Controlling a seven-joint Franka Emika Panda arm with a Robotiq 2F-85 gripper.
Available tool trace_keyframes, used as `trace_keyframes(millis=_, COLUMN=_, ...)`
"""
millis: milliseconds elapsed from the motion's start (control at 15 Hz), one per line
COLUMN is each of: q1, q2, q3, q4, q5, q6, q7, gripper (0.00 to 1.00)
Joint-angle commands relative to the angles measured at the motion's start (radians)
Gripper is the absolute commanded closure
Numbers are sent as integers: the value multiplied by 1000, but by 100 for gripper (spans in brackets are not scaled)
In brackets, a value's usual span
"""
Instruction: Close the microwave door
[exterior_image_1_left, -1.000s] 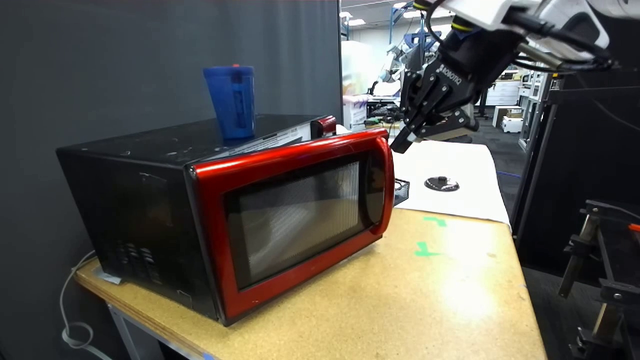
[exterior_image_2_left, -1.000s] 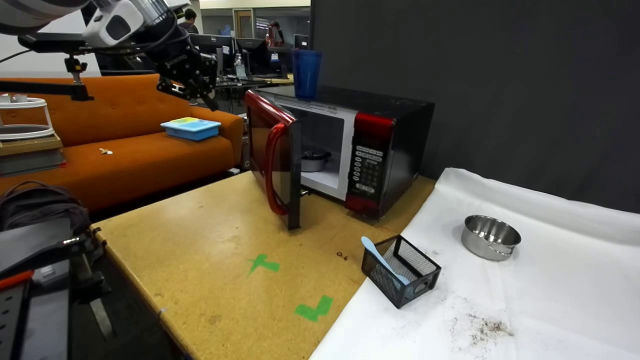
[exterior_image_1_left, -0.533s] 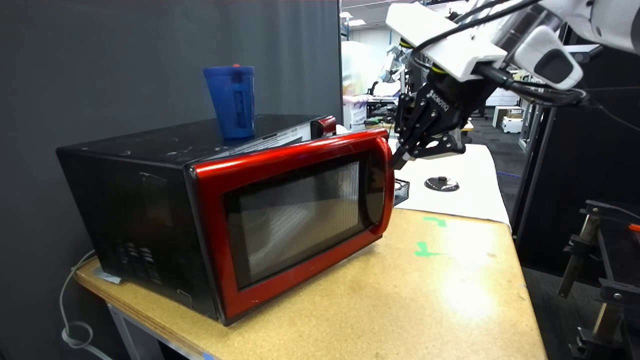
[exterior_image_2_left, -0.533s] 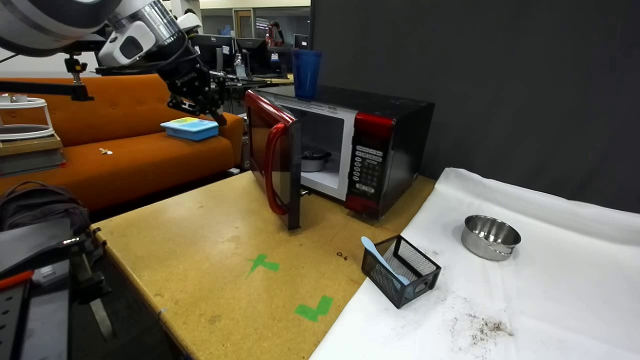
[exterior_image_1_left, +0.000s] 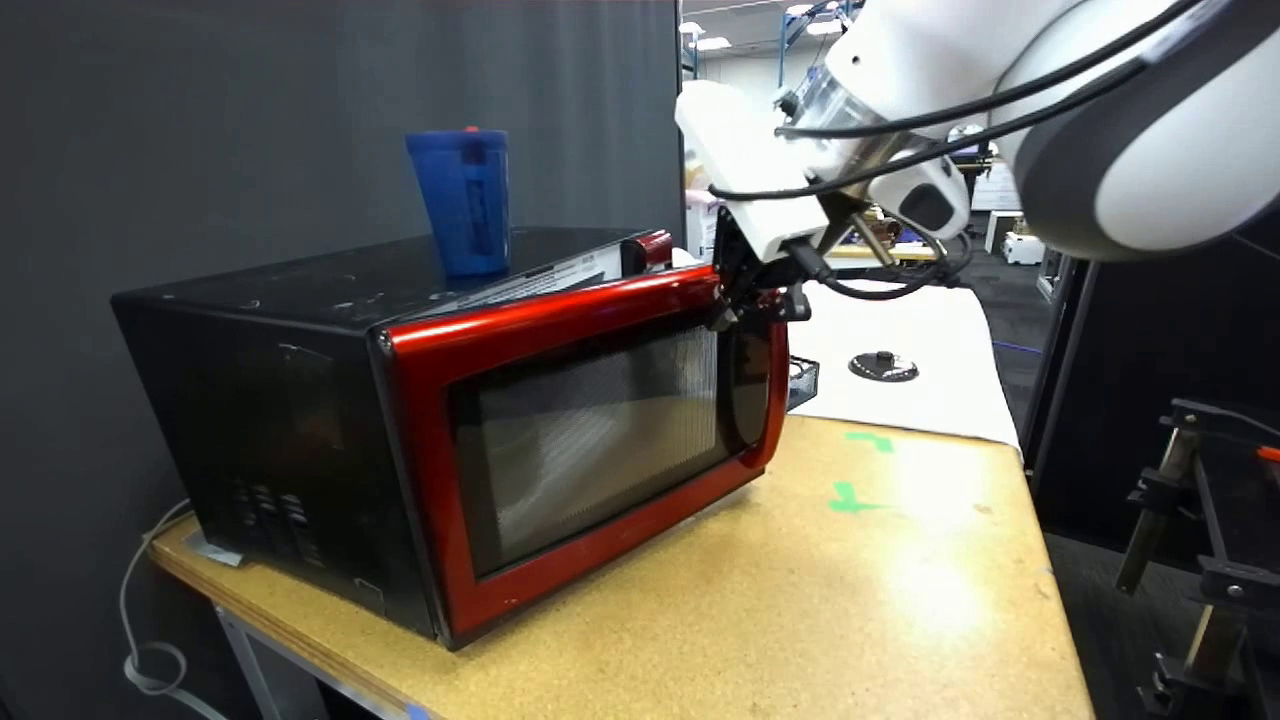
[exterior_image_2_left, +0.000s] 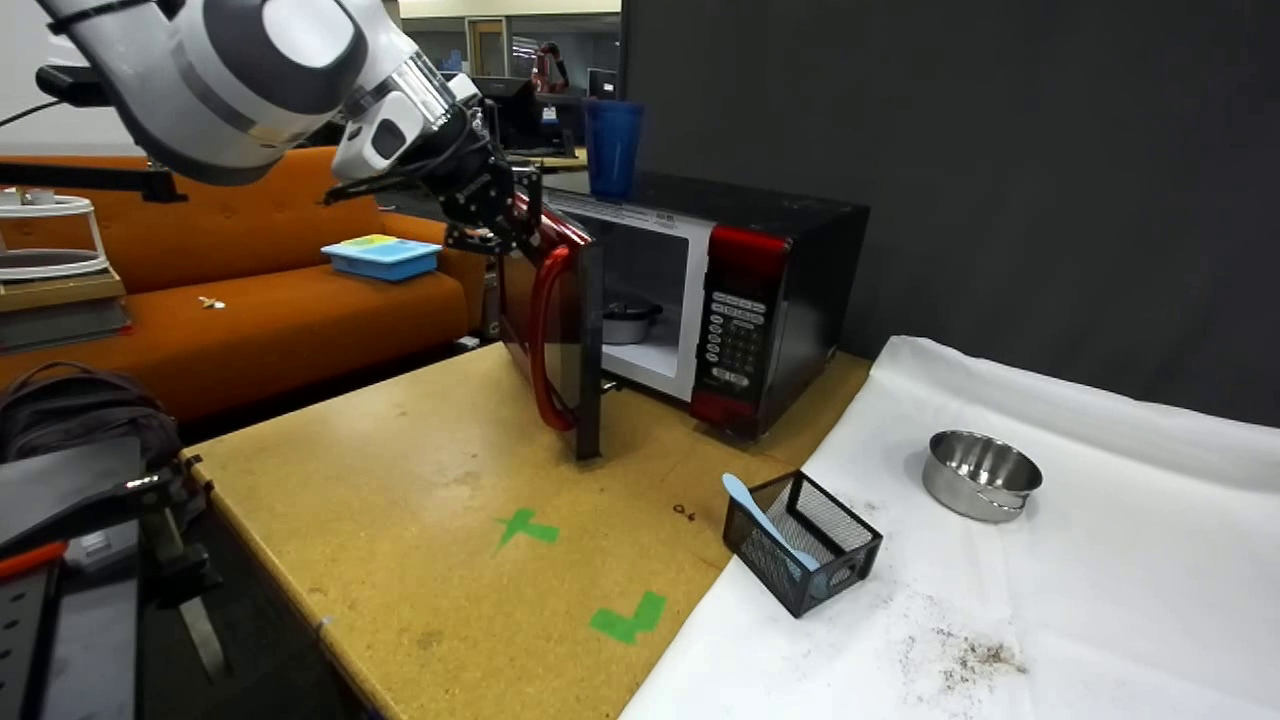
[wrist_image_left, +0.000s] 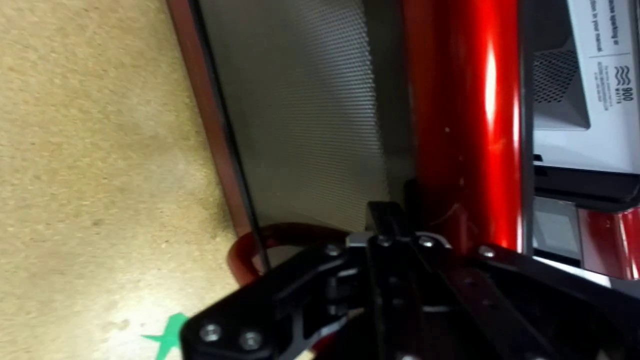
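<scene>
The microwave door stands partly open, its red frame and dark window showing in an exterior view (exterior_image_1_left: 610, 440). In an exterior view the door (exterior_image_2_left: 588, 360) is seen near edge-on, with its red curved handle (exterior_image_2_left: 545, 340) and the open cavity behind it. My gripper (exterior_image_1_left: 722, 318) is at the upper handle-side corner of the door's outer face; it also shows in an exterior view (exterior_image_2_left: 530, 240). In the wrist view the gripper (wrist_image_left: 387, 217) has its fingers together and empty, over the door (wrist_image_left: 460, 100). I cannot tell whether they touch it. The black microwave body (exterior_image_1_left: 270, 450) is behind.
A blue cup (exterior_image_1_left: 470, 205) stands on the microwave. A small pot (exterior_image_2_left: 628, 325) sits inside it. A black wire basket (exterior_image_2_left: 800, 540) with a light blue spoon and a steel pot (exterior_image_2_left: 980, 475) are on the white sheet. A dark lid (exterior_image_1_left: 883, 367) lies there too.
The arm and gripper have moved down and across toward the microwave, from beyond the handle edge to in front of the door's upper corner. The door has not visibly moved.
</scene>
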Motion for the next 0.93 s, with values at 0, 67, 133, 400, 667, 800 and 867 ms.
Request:
trace_keyframes(millis=0, q1=-188, q2=-86, q3=113, q4=118, q5=15, q6=60, q7=-94, gripper=100)
trace_keyframes(millis=67, q1=-233, q2=-108, q3=132, q4=153, q5=16, q6=64, q7=-118, gripper=100)
trace_keyframes(millis=133, q1=-278, q2=-125, q3=153, q4=190, q5=15, q6=65, q7=-144, gripper=100)
trace_keyframes(millis=400, q1=-442, q2=-166, q3=250, q4=311, q5=11, q6=112, q7=-230, gripper=100)
trace_keyframes(millis=667, q1=-553, q2=-175, q3=337, q4=383, q5=5, q6=138, q7=-291, gripper=100)
trace_keyframes(millis=800, q1=-592, q2=-176, q3=369, q4=409, q5=2, q6=145, q7=-318, gripper=100)
trace_keyframes(millis=867, q1=-604, q2=-174, q3=380, q4=411, q5=2, q6=148, q7=-331, gripper=100)
